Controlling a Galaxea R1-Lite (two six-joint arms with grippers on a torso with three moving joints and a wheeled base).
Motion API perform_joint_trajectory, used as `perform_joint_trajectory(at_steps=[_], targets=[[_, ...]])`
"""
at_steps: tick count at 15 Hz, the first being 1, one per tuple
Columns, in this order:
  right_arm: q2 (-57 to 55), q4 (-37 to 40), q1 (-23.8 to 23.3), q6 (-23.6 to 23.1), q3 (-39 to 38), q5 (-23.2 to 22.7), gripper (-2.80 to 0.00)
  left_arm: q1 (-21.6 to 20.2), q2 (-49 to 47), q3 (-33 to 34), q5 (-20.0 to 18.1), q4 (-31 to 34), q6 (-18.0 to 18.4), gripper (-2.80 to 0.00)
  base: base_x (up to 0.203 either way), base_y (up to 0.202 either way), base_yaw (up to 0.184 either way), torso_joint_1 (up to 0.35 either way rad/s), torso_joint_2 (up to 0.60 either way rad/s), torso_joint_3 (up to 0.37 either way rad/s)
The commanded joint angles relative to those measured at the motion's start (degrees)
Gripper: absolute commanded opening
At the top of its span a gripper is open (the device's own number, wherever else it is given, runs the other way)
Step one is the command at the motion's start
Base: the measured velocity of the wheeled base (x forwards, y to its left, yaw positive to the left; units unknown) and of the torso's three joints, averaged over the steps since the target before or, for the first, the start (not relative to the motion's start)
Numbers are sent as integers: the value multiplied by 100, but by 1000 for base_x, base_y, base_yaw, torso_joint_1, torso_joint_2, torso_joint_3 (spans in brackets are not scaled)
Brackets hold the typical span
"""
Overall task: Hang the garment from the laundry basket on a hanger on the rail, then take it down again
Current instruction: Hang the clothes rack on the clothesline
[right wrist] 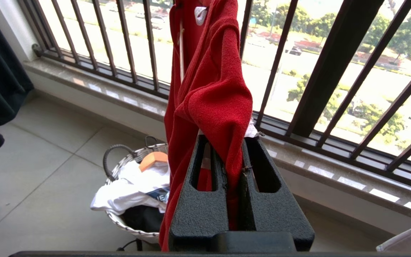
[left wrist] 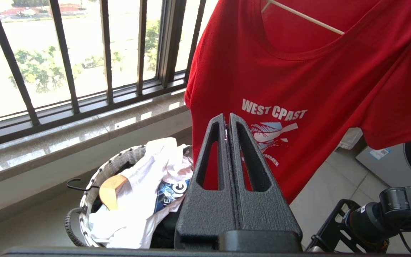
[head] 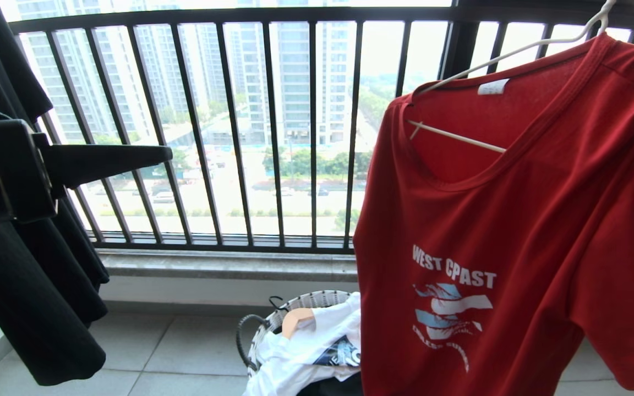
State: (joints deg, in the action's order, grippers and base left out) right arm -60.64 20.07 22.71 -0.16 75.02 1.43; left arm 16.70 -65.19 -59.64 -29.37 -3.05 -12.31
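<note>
The hanger's (head: 520,49) hook runs off the head view's top edge, its far arm hidden inside the garment (head: 515,231), which covers part of the laundry basket (head: 306,301).

Left gripper (left wrist: 227,119) shut; right gripper (right wrist: 233,142) clamped

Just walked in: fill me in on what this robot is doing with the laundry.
The red round-neck "WEST COAST" T-shirt is draped on a thin cream-white wire hanger, tilted, in front of the black balcony railing. The right gripper is shut on a fold of the shirt's red fabric. The left gripper is shut and empty, in front of the shirt's print. Below, the round white-rimmed woven basket holds a white garment and a wooden hanger.
</note>
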Motion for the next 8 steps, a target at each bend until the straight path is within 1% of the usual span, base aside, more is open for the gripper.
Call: perform_joint_trajectory(at_steps=[1, 8], targets=[[266, 14, -4, 46, -83, 6, -280, 26, -91, -4, -7, -6, -8, -280, 0, 0, 0, 0, 0, 0], [537, 129, -4, 60, -211, 15, -280, 25, -22, -4, -7, -3, -8, -280, 0, 0, 0, 0, 0, 0]])
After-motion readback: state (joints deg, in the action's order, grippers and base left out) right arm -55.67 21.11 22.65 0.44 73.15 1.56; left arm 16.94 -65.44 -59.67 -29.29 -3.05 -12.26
